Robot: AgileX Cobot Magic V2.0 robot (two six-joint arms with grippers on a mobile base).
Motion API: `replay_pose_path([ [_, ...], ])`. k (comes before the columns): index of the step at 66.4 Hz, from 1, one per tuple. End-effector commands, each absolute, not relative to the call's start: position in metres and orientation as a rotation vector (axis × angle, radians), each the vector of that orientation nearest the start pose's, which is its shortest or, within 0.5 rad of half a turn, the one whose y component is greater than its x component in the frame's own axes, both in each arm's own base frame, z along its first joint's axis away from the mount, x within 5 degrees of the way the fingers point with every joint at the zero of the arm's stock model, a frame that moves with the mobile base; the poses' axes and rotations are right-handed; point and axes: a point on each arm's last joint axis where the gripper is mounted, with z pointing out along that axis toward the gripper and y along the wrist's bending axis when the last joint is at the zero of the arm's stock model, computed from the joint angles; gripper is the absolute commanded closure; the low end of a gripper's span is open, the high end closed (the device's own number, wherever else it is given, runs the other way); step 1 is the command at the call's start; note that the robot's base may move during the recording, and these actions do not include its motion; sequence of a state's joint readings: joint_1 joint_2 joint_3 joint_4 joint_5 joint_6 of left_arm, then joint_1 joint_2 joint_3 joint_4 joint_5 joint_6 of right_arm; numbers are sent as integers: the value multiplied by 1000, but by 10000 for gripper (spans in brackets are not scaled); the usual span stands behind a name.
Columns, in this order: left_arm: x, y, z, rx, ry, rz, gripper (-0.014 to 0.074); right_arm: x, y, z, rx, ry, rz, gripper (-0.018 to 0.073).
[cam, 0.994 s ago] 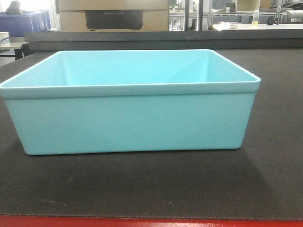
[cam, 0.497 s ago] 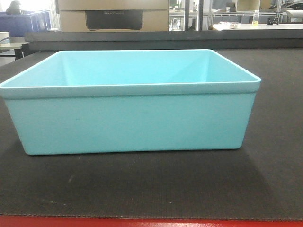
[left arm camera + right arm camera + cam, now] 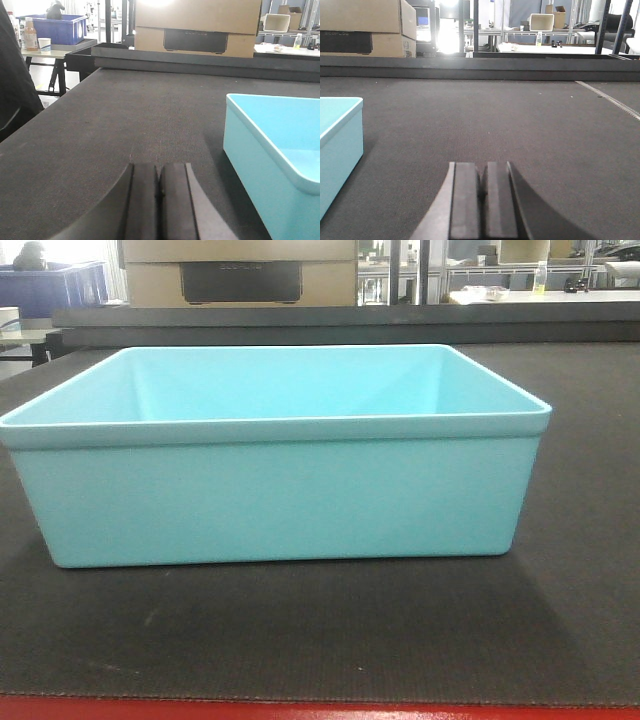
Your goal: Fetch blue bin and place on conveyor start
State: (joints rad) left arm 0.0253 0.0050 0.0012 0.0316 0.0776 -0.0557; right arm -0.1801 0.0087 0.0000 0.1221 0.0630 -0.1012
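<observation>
The wide, shallow light turquoise plastic bin (image 3: pixel 275 465) sits upright at the centre of the front view on the dark grey textured rubber belt (image 3: pixel 560 620), just behind the belt's red edge strip (image 3: pixel 320 710) along the bottom. In each wrist view, the left end effector (image 3: pixel 159 200) and right end effector (image 3: pixel 483 205) show pads pressed together, empty, low over the belt beside the bin.

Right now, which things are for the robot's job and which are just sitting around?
For the job:
blue bin
conveyor belt under it
left fingers
right fingers

Just lying about:
cardboard box
dark blue crate
drink bottle
paper cup
</observation>
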Motion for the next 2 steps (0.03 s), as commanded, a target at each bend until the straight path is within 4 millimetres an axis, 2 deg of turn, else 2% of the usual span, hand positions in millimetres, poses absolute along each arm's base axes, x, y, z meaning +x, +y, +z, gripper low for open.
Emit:
replay_pose_path([
  [1, 56, 2, 208, -45, 1544, -2, 707, 56, -10, 209, 145, 1529, -135, 721],
  [2, 56, 2, 208, -45, 1544, -2, 707, 56, -10, 209, 145, 1529, -135, 721],
])
